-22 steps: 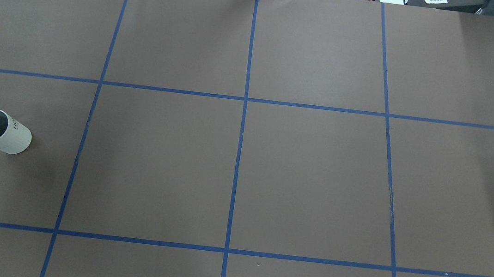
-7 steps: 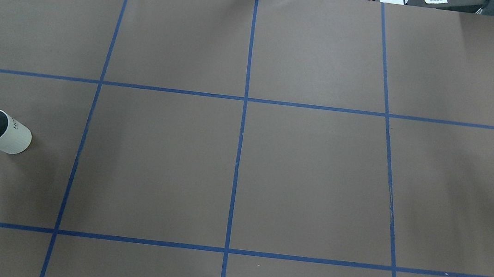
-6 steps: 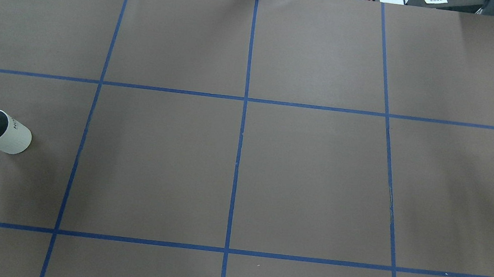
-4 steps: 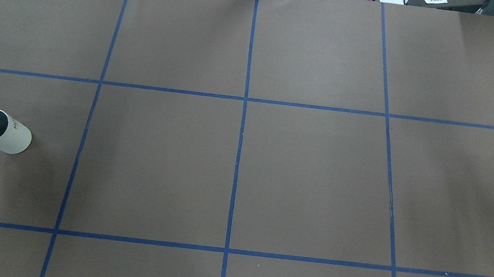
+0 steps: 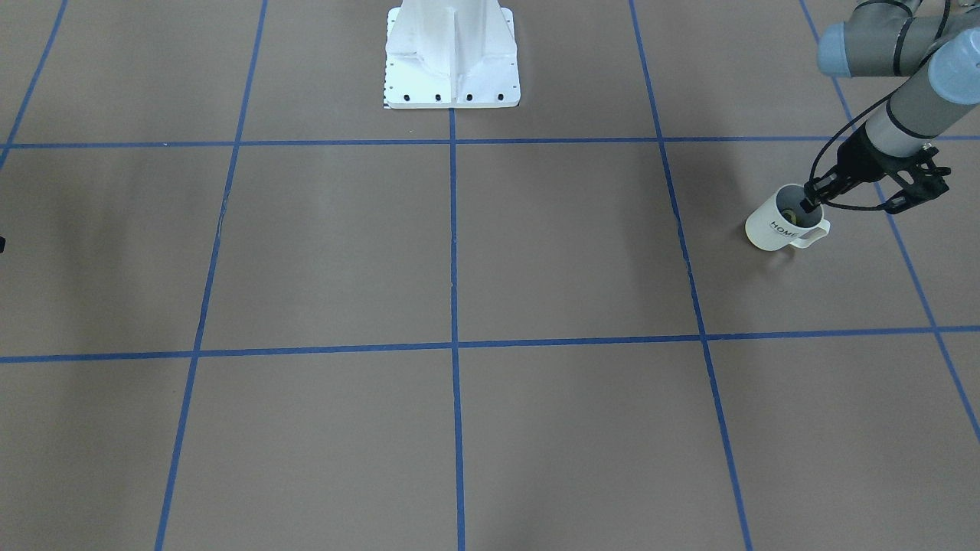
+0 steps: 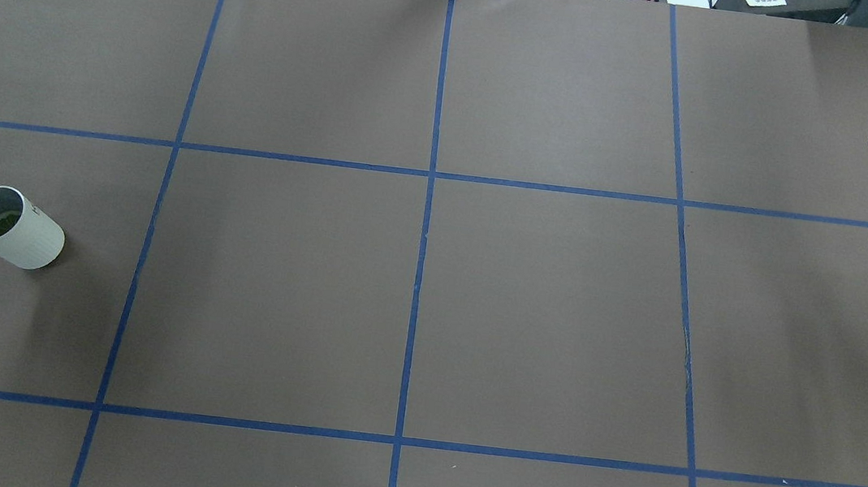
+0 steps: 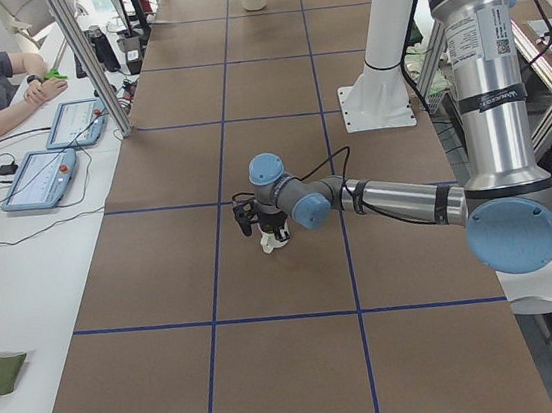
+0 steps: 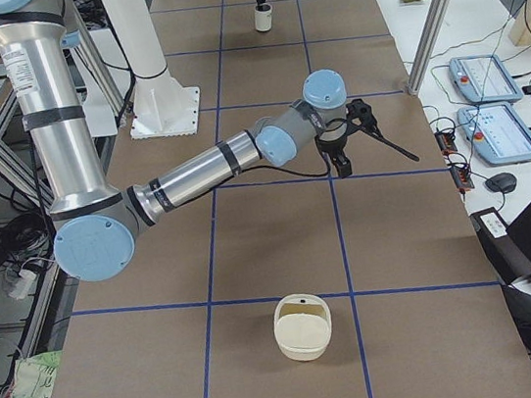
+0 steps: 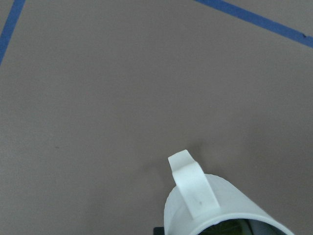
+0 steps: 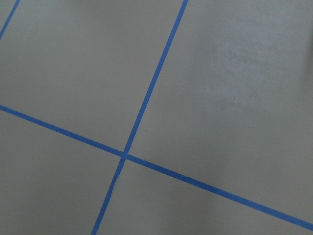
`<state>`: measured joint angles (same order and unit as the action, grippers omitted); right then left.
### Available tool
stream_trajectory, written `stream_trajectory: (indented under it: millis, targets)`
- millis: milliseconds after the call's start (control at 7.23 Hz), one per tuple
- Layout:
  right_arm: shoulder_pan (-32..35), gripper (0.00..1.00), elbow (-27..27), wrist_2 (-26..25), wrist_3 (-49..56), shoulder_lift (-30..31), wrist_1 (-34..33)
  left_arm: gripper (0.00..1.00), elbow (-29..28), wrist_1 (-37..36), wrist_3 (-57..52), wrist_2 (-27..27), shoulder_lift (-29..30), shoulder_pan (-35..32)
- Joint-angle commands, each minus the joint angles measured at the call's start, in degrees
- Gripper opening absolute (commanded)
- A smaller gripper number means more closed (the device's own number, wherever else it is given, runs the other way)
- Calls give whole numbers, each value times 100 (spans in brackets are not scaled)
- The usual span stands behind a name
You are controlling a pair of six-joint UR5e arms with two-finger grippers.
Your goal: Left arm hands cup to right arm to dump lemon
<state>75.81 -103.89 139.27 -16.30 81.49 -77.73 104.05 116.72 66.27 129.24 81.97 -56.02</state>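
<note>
Pinching the cup (image 5: 782,223) by its rim wall with the left claw (image 5: 808,200): one finger dipped inside the mouth, the other outside, near the handle (image 9: 191,188). Probably chosen to leave the body free for a second grip at the hand-over. Carrying the lemon (image 6: 3,225) on the cup's floor, just below the inner finger. Hard to tell whether resting on the desk (image 5: 536,252) or barely lifted. Holding the right claw (image 8: 338,161) well apart, far across the desk from the cup; cannot tell whether spread or closed.
</note>
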Motion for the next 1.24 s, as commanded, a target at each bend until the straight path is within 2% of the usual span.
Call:
stream_trajectory:
  millis: [0, 138, 277, 553, 691, 830, 968, 1106]
  targets:
    - [-198, 100, 1, -101, -22, -263, -5, 0, 89, -236, -9, 609, 186, -528]
    - [-294, 100, 35, -224, -22, -561, -22, 0, 107, -699, -18, 890, 579, -854]
    - [-513, 100, 1, -756, -31, -764, -14, 0, 98, -1338, -18, 936, 1105, -1014]
    - [-1424, 99, 18, -2099, -48, -1203, 38, 0, -155, -2701, 17, 893, 2413, -1016]
    - [-1916, 99, 44, -2602, -570, -1423, 230, 0, -409, -3055, 35, 893, 2899, -1007]
    - [-2400, 99, 62, -3129, -1333, -1616, 580, 0, -821, -3007, 348, 893, 3330, -990]
    - [-2996, 100, 62, -3944, -1827, -1740, 1175, 0, -1147, -2989, 708, 893, 3830, -902]
    - [-3733, 100, 79, -5144, -2076, -1811, 1660, 0, -1367, -2928, 1138, 910, 4166, -771]
